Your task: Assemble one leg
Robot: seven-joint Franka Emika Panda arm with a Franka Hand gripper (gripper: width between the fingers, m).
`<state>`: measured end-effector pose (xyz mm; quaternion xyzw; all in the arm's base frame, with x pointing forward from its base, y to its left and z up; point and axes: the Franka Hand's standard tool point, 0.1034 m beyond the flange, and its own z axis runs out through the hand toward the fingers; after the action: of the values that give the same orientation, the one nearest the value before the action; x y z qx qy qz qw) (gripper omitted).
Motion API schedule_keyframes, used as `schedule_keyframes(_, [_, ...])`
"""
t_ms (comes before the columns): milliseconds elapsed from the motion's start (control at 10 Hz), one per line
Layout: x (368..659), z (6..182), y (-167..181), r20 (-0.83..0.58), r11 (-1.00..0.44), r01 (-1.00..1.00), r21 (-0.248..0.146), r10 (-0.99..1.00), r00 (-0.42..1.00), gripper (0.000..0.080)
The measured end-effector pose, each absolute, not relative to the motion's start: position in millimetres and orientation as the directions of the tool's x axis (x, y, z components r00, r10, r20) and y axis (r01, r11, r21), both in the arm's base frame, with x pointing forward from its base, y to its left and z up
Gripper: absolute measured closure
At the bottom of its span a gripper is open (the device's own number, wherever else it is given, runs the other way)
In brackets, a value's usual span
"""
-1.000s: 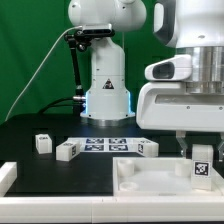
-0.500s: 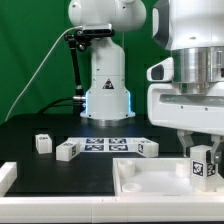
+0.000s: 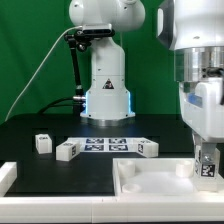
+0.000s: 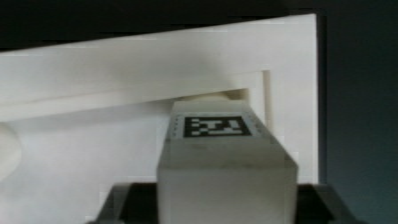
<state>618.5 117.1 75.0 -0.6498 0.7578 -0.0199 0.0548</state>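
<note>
My gripper [image 3: 207, 158] is shut on a leg [image 3: 207, 166], a small white block with a square tag on its face. It holds the leg upright at the near right corner of the large white tray-like piece [image 3: 150, 180]. In the wrist view the leg [image 4: 222, 150] fills the middle between my dark fingers [image 4: 134, 203], its tagged end against the tray's corner wall [image 4: 294, 95]. Three more legs lie on the black table: one at the exterior view's left [image 3: 43, 143], one beside it [image 3: 67, 150], one further right [image 3: 148, 148].
The marker board [image 3: 105, 145] lies flat on the table between the loose legs. The robot base [image 3: 106, 90] stands behind it. A white rail piece [image 3: 6, 176] sits at the exterior view's left front edge.
The wrist has turned about its vertical axis, so the broad white hand body now shows narrow. The leg stays in the gripper at the tray's right corner, at the same height.
</note>
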Motion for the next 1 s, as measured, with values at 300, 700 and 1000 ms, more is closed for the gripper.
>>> schedule_keyframes(300, [618.8, 75.2, 116.5, -0.068, 0.145, -0.984, -0.102, -0.988, -0.138, 0.0432])
schedule_keyframes(700, [618.6, 76.4, 120.5, -0.031, -0.238, -0.965, -0.108, -0.970, 0.243, 0.0156])
schedule_keyframes(1000, [617.0, 74.9, 125.6, 0.005, -0.563, -0.819, -0.111, -0.824, 0.566, 0.0151])
